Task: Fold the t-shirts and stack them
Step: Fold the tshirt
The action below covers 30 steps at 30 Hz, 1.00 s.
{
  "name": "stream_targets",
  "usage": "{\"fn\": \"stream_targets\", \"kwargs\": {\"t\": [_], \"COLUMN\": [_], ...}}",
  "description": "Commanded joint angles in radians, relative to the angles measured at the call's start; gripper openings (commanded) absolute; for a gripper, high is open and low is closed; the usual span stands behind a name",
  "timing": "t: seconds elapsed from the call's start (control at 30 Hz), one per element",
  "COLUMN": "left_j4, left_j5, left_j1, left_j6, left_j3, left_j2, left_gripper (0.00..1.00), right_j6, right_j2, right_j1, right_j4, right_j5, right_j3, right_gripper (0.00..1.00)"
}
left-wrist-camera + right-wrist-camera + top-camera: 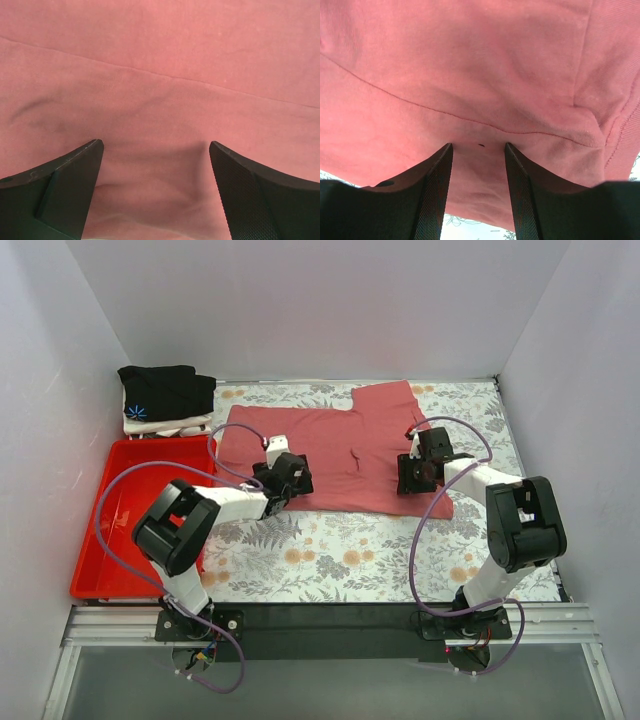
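The red shirt (340,455) lies flat in the middle of the table (350,560), its long axis running from 9 to 3 o'clock. One sleeve sticks out toward 1 o'clock, so I judge the shoulder end points to 3 and the hem to 9; the collar I cannot make out.

Both grippers are at its near edge, the 6 o'clock side. The left gripper (288,478) has its jaws wide apart over the cloth. The right gripper (413,475) shows a narrower gap with cloth in it; whether it pinches, I cannot tell.

The danger I see is an uneven grasp. If one side takes less cloth, or only a top layer, that edge may slip during the lift and the fold comes out skewed. The loose sleeve may also drag and bunch under the fold. The black shirt (165,390) waits at 10 o'clock, well apart
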Motion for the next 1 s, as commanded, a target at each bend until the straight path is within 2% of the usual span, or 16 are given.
{"fn": "stream_targets", "kwargs": {"t": [0.0,0.13,0.27,0.47,0.73,0.8,0.97], "left_j4": [-0.027,-0.004,-0.004,-0.002,-0.008,-0.008,-0.008], "left_j5": [0.057,0.066,0.073,0.079,0.072,0.083,0.096], "left_j1": [-0.005,-0.048,-0.094,-0.14,-0.171,-0.173,-0.179], "left_j6": [-0.097,-0.13,-0.186,-0.246,-0.259,-0.267,-0.279], "left_j3": [-0.102,-0.17,-0.222,-0.288,-0.345,-0.368,-0.382], "left_j2": [-0.051,-0.062,-0.06,-0.057,-0.109,-0.125,-0.131], "left_gripper": [0.81,0.81,0.81,0.81,0.81,0.81,0.81], "right_j6": [0.007,0.015,0.03,0.026,0.017,0.045,0.099], "right_j2": [0.024,0.018,-0.014,-0.037,-0.037,-0.016,-0.042], "right_j1": [-0.004,-0.004,-0.004,-0.005,-0.011,0.004,0.026], "right_j4": [-0.006,-0.01,-0.039,-0.134,-0.226,-0.269,-0.234], "right_j5": [0.058,0.062,0.132,0.193,0.074,0.124,0.135], "right_j3": [-0.061,-0.099,-0.135,-0.159,-0.118,-0.106,-0.161], "right_gripper": [0.42,0.42,0.43,0.45,0.48,0.48,0.47]}}
